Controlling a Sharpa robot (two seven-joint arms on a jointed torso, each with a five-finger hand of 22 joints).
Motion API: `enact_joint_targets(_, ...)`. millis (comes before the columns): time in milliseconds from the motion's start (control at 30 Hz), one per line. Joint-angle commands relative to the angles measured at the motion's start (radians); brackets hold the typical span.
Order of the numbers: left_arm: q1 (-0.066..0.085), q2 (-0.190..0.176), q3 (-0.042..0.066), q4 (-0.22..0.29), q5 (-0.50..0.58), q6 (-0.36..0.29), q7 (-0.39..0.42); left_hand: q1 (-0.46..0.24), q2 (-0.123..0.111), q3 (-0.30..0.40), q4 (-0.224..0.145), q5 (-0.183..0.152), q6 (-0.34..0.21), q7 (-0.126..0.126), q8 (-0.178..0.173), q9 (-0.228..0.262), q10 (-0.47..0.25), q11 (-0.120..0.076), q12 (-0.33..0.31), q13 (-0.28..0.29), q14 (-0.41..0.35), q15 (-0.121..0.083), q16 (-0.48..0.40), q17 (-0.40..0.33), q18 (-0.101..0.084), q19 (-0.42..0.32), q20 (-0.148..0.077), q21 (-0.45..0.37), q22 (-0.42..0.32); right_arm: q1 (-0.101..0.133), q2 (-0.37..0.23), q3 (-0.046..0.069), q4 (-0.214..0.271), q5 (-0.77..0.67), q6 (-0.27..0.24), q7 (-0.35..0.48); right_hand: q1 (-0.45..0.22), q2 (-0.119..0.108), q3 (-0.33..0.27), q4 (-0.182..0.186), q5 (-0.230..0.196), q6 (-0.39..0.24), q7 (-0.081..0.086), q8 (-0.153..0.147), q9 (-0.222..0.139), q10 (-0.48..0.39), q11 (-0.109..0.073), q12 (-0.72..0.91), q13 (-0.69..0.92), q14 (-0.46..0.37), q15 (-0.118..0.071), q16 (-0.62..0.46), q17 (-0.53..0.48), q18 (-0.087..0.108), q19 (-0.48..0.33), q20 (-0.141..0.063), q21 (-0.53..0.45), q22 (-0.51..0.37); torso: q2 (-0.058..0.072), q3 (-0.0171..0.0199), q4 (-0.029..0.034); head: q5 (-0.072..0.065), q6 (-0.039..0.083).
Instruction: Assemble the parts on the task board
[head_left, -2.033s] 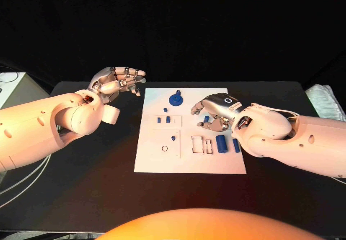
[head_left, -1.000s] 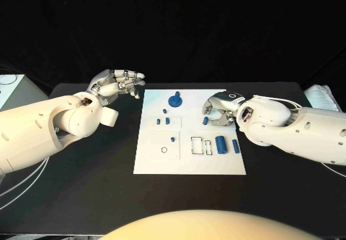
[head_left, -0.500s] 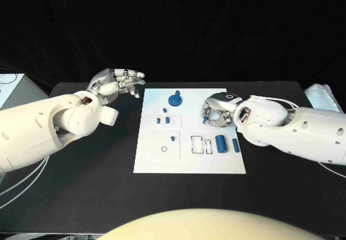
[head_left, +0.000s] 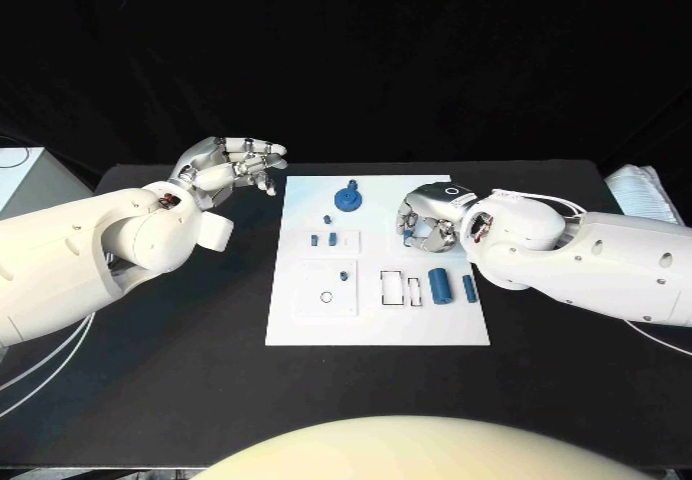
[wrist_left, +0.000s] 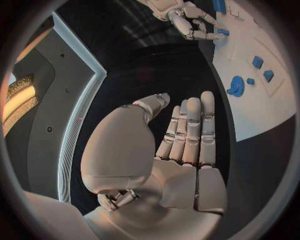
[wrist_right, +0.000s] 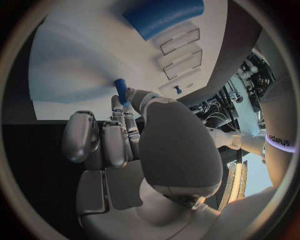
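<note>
Evidently pinching a small blue peg between thumb and fingertips: right hand curled in over the task board toward its 2 o'clock part, peg end poking out past the fingertips in the right wrist view. Left hand raised off the board's 10 o'clock corner above the black worktop, fingers loosely curled and apart, holding nothing; palm seen flat with fingers straight side by side in the left wrist view. Elsewhere on the board: a blue knobbed piece near 12 o'clock, two small blue pegs standing in a raised block left of centre, a larger blue cylinder and a slimmer blue bar lying toward 3 o'clock beside empty rectangular slots. Probably rigid moulded plastic, very light, smooth and somewhat slippery, not fragile but easily flicked or dropped. Best taken across the shaft near the upper end, leaving the lower end free for its socket; firm, modest pressure, kept upright to avoid jamming. For the cylinder, a grip across the round sides at mid-length, since likely to roll.
</note>
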Motion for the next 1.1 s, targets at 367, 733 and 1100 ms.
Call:
enact_joint_targets(367,0.0,0.002,0.001,-0.004,0.002,0.025,-0.001,0.0,0.0,-0.003,0.002,0.002,-0.008,0.001,0.006,-0.001,-0.009,0.0,0.006,0.001,-0.009,0.0,-0.007,-0.001,0.006,0.002,0.004,-0.006,-0.001,0.002,-0.034,0.002,0.07,-0.043,-0.127,-0.026,-0.015,0.027,0.067,-0.068,-0.025,0.011,-0.003,0.017,0.023,0.089,-0.053,-0.006,0.033,0.026,-0.012,0.01,0.007,-0.026,0.017,-0.002,0.042,0.045,-0.002,-0.0004,0.0001,0.001,0.003)
enact_joint_targets(733,0.0,0.006,0.001,-0.005,0.001,0.027,0.0,0.0,0.0,-0.004,0.003,0.001,-0.009,0.001,0.007,-0.001,-0.011,0.0,0.008,0.002,-0.009,0.0,-0.007,-0.001,0.006,0.002,0.005,-0.007,-0.002,0.023,-0.055,0.013,0.18,0.012,-0.208,-0.02,-0.03,0.024,0.078,-0.082,-0.015,0.013,-0.003,0.021,0.029,0.096,-0.054,-0.012,0.039,0.025,-0.013,0.01,0.006,-0.029,0.022,-0.003,0.056,0.06,-0.001,-0.0007,0.0,0.002,0.003)
enact_joint_targets(1100,0.0,0.009,0.001,-0.003,0.001,0.028,0.002,0.0,0.0,-0.004,0.003,0.001,-0.009,0.001,0.007,-0.001,-0.011,0.0,0.008,0.002,-0.009,0.0,-0.007,-0.001,0.006,0.002,0.005,-0.007,-0.002,-0.015,0.03,0.002,0.223,-0.004,-0.266,0.017,-0.036,0.024,0.083,-0.089,-0.009,0.01,-0.002,0.021,0.031,0.096,-0.053,-0.017,0.041,0.024,-0.012,0.007,0.0,-0.029,0.021,-0.003,0.055,0.059,0.0,-0.0007,0.0015,0.019,-0.005)
